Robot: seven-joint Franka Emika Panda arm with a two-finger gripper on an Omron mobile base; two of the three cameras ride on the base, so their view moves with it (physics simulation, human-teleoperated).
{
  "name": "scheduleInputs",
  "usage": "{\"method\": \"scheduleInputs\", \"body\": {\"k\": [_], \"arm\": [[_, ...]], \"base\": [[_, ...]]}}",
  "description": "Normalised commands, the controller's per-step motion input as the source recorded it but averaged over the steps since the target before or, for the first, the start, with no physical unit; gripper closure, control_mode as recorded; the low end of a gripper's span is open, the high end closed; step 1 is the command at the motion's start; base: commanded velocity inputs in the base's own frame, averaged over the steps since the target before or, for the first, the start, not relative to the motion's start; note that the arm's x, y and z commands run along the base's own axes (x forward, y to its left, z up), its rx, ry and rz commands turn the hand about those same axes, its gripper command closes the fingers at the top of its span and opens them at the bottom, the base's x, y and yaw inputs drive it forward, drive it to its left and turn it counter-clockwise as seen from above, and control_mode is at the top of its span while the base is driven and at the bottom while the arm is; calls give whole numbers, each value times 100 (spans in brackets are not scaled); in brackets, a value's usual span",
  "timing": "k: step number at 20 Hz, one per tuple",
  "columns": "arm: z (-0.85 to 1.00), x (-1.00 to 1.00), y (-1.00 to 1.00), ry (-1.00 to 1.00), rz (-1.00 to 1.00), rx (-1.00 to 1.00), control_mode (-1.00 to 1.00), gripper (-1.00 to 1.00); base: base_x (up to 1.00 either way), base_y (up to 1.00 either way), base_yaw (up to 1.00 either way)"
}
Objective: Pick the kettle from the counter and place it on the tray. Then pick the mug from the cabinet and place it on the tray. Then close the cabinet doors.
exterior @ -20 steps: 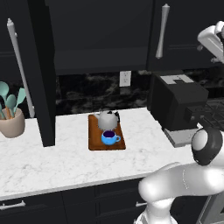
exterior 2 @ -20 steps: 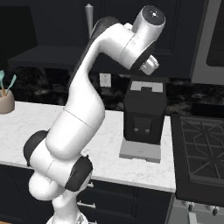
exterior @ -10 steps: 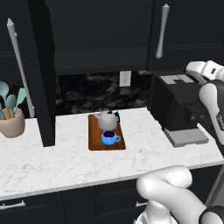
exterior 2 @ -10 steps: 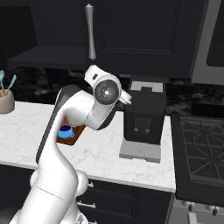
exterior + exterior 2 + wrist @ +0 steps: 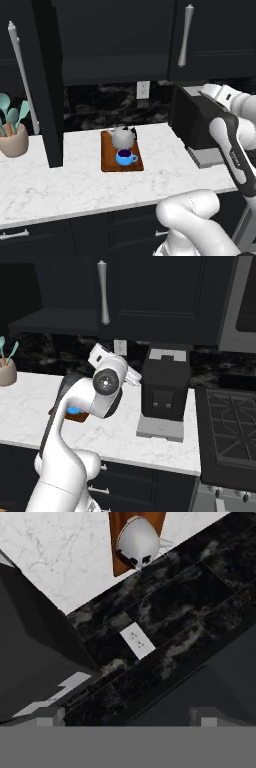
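Note:
The reddish-brown tray [image 5: 107,161] lies on the white marble counter [image 5: 60,185] by the backsplash. The grey kettle [image 5: 123,136] stands at its back and the blue mug [image 5: 125,157] sits in front of it. In the hand view, the kettle [image 5: 137,542] sits on the tray [image 5: 113,532] far off at the top. My gripper [image 5: 127,718] is open and holds nothing; it hovers near the coffee machine [image 5: 192,117], pointing at the backsplash. The cabinet's left door [image 5: 47,85] stands swung open, edge-on. Its right door [image 5: 215,35] is shut.
A beige utensil pot [image 5: 12,137] stands at the counter's left end. The black coffee machine [image 5: 165,388] stands right of the tray, with a stove [image 5: 230,426] beyond it. A white wall outlet [image 5: 137,641] sits on the dark backsplash. My arm [image 5: 95,401] hides most of the tray in the right base view.
My arm has swung down from high by the upper cabinet to about the height of the coffee machine's top. Kettle, mug and tray have stayed put.

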Motion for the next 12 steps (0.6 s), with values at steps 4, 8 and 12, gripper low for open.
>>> {"method": "scheduleInputs", "body": {"k": [4, 8, 12], "arm": [[-28, 0, 15, 1, 0, -8, -100, -100], [-19, -27, 49, -10, -6, -23, -100, -100], [4, -46, 76, -30, -27, -33, -100, -100]], "base": [[0, 0, 0], [0, 0, 0], [0, 0, 0]]}}
